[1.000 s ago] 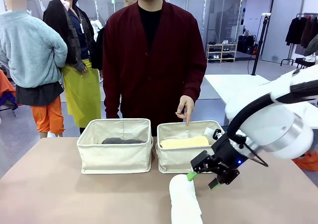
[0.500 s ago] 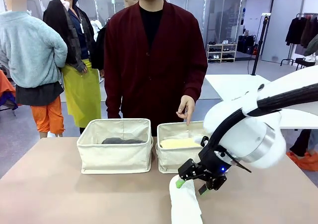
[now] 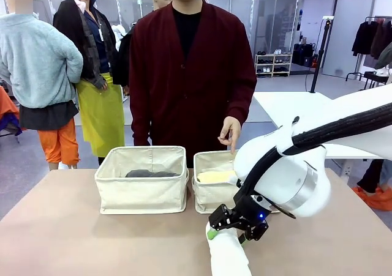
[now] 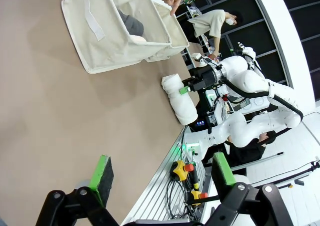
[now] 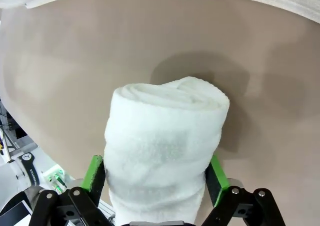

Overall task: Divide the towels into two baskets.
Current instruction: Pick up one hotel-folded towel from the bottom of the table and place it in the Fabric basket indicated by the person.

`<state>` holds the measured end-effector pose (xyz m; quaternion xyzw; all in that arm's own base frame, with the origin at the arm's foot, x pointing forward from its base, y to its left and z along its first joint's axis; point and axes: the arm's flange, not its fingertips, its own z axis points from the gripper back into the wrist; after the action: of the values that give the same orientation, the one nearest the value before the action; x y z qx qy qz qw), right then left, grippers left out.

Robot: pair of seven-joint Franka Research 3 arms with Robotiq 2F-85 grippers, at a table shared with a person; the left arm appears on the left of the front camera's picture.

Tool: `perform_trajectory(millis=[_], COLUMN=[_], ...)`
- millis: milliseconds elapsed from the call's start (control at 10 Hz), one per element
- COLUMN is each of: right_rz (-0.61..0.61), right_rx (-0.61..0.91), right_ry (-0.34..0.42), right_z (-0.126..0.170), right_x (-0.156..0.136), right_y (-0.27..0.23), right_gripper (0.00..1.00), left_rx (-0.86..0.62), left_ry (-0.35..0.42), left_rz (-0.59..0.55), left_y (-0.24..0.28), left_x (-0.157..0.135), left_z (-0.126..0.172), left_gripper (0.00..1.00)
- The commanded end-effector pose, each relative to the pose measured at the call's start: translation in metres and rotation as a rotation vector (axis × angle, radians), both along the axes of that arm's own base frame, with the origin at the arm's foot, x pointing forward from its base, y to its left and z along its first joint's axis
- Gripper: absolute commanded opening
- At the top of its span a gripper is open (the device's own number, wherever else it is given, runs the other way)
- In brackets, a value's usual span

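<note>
right gripper (image 5: 155,178) jaws hug the white towel (image 5: 165,136), maybe not tight yet; roll points to 12 o'clock.

The white towel (image 3: 228,254) runs off the bottom edge in the front view, its near end unseen; in the right wrist view its lower end is also cut off; the right arm's wrist hides part of the right basket (image 3: 211,193) and the pale yellow towel (image 3: 214,177); the dark grey towel (image 3: 151,174) lies mostly behind the left basket (image 3: 142,193) wall.
</note>
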<state>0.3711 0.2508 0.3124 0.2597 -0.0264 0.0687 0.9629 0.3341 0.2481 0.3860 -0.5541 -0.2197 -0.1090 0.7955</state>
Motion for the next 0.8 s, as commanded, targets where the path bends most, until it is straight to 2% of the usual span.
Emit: perform_trajectory(millis=[0, 100, 300, 500, 600, 700], right_rz=[-0.015, 0.003, 0.007, 0.010, 0.009, 0.044], right_rx=[-0.041, -0.041, -0.054, -0.060, -0.063, -0.076], right_ry=[-0.001, -0.012, -0.019, -0.030, -0.051, -0.061], right_z=[-0.004, -0.005, -0.006, 0.001, 0.010, 0.027], right_x=[0.000, 0.000, -0.002, -0.003, -0.003, -0.008], right_y=[0.015, 0.016, 0.015, 0.010, 0.006, 0.002], right_gripper=[0.86, 0.52, 0.00, 0.00, 0.06, 0.00], left_rx=[-0.002, -0.002, -0.002, -0.002, -0.002, -0.002], left_ry=[-0.009, -0.009, -0.009, -0.009, -0.009, -0.009], left_rz=[0.007, 0.007, 0.007, 0.007, 0.007, 0.007], left_y=[-0.002, -0.002, -0.002, -0.002, -0.002, -0.002], left_x=[-0.006, -0.006, -0.006, -0.006, -0.006, -0.006], left_z=[0.002, 0.002, 0.002, 0.002, 0.002, 0.002], left_gripper=[1.00, 1.00, 1.00, 1.00, 1.00, 1.00])
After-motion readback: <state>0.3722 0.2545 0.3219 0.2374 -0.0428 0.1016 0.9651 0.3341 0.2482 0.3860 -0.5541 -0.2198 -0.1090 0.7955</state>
